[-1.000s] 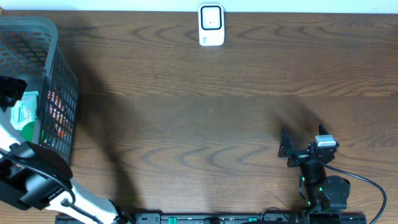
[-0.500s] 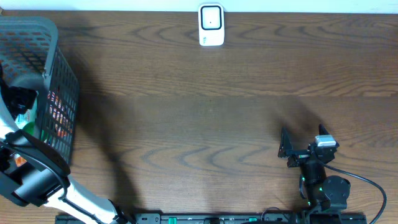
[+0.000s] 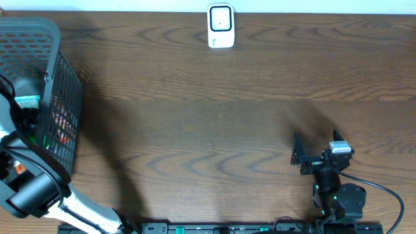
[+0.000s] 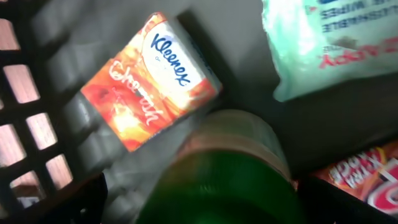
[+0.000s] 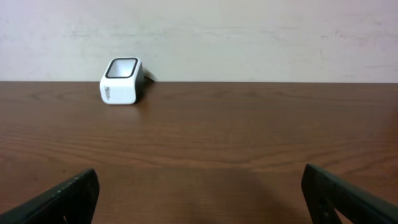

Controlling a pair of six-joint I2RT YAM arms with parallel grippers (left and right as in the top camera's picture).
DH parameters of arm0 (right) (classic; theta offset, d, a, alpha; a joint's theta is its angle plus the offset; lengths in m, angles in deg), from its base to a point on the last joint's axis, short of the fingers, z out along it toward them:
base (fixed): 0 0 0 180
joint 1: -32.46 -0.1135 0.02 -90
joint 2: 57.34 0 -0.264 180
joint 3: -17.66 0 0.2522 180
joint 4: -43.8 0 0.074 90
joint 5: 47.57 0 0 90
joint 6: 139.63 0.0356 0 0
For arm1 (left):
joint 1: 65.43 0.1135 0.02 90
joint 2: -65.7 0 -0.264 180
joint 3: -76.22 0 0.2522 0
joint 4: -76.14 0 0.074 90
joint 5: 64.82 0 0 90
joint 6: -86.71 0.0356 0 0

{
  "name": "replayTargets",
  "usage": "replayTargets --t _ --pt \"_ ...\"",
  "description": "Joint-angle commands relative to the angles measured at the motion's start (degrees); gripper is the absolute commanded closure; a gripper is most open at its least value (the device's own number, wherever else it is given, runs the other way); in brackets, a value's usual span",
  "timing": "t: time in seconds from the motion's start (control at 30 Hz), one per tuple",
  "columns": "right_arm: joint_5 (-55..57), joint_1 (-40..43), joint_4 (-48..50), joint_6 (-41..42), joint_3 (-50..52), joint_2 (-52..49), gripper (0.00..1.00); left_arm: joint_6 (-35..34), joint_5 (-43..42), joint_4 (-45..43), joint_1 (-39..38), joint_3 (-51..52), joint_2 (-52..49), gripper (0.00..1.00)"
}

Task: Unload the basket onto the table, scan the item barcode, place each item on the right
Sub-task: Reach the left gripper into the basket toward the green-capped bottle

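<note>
Your left gripper (image 4: 205,202) hangs inside the grey basket (image 3: 65,84) at the table's left end, jaws spread wide and gripping nothing, its dark fingers framing a blurred green container (image 4: 224,180) that lies directly beneath it. That container looks like the item to be picked, though no barcode shows on it from here. Bring the jaws down centred on its body, keep both fingers off the tissue pack lying beside it and off the basket wall, and close only once both fingers flank it. Then lift straight up before you swing toward the white scanner (image 3: 221,26) at the far edge of the table (image 3: 214,117), and turn the item until its code faces the scanner's dark window. Your right gripper (image 5: 199,196) rests near the front right of the table, also wide open and empty, looking across at the scanner. The orange tissue pack (image 4: 149,81) reads "Kleenex" in blue on a white patch. The pale green packet (image 4: 329,43) shows the word "WIPES". The lettering on the red-orange packet (image 4: 367,174) is too cropped to read.
</note>
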Motion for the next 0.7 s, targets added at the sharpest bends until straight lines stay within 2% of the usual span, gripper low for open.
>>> replayTargets --t 0.0,0.33,0.43,0.53,0.67 --pt "0.26 0.17 -0.15 0.59 0.09 0.07 0.01 -0.48 -2.25 -1.57 0.98 2.8 -0.7 0.02" --pt "0.28 0.17 -0.15 0.59 0.09 0.07 0.01 -0.5 -2.23 -4.7 0.98 6.8 -0.74 0.01" --pt "0.26 0.17 -0.15 0.57 0.09 0.07 0.01 -0.48 -2.21 -4.72 0.98 6.8 -0.74 0.12" --pt "0.26 0.17 -0.15 0.59 0.09 0.07 0.01 -0.48 -1.99 -4.74 0.98 6.64 -0.72 0.14" --pt "0.26 0.17 -0.15 0.57 0.09 0.07 0.01 -0.48 -2.01 -4.59 0.98 6.23 -0.26 0.21"
